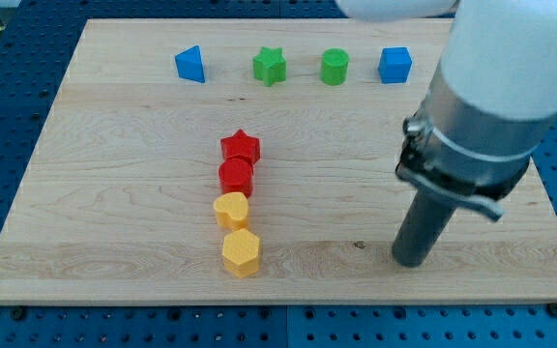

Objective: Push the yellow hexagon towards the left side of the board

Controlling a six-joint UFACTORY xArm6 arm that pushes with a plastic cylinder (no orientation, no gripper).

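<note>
1. While the yellow hexagon (242,252) sat near the bottom edge of the counter (114,193), a little left of the view's centre, my tip (413,259) rested well apart from it on the view's right, at much the same height in the view.
2. That placement was judged favourable: the hexagon lay to the view's left of my tip, so a push along that line would carry it toward the left side of the board, with bare wood between the two.
3. No fingers were fitted; the arm ended in a plain dark rod, so nothing was grasped or released, and the rod touched no block.
4. Just above the hexagon stood a yellow heart-shaped block (231,209), very close or touching; which could not be settled. Above that came a red cylinder (236,177) and a red star (241,147), the four forming a near-vertical column.
5. Risk was judged to lie in clipping the yellow heart if contact landed too high.
6. Along the top stood a blue triangular block (190,64), green star (270,67), green cylinder (334,67) and blue cube (395,65).
7. The arm's pale body hid the counter's upper right corner and was cut off by the top edge.
</note>
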